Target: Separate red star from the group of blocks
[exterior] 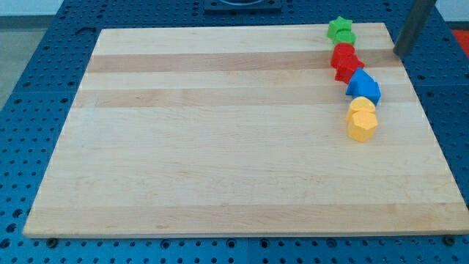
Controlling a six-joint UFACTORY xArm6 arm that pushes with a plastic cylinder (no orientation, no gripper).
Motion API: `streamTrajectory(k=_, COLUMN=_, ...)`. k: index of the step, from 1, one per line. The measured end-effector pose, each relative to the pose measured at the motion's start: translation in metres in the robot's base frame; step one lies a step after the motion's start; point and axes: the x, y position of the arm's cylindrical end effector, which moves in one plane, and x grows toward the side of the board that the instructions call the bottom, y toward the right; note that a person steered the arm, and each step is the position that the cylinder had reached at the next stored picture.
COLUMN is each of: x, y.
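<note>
The red star (pixel 346 67) lies near the board's top right, inside a line of touching blocks. A second red block (pixel 342 53) sits just above it, its shape unclear. Above that are two green blocks, a star (pixel 338 27) and a rounder one (pixel 344 37). Below the red star are two blue blocks (pixel 364 86), then a yellow block (pixel 361 107) and a yellow hexagon (pixel 361 125). My tip (pixel 399 54) is at the board's right edge, to the right of the red blocks and apart from them.
The wooden board (pixel 220 147) lies on a blue perforated table (pixel 29 110). The line of blocks runs close to the board's top right corner and right edge.
</note>
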Motion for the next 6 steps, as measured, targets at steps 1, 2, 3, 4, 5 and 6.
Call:
streamTrajectory(k=1, x=0.028, y=-0.051)
streamTrajectory(k=2, x=0.040, y=-0.093)
streamTrajectory(k=3, x=0.040, y=-0.093)
streamTrajectory(k=4, x=0.044, y=-0.114)
streamTrajectory(k=5, x=0.055, y=-0.154)
streamTrajectory(k=6, x=0.069, y=-0.189)
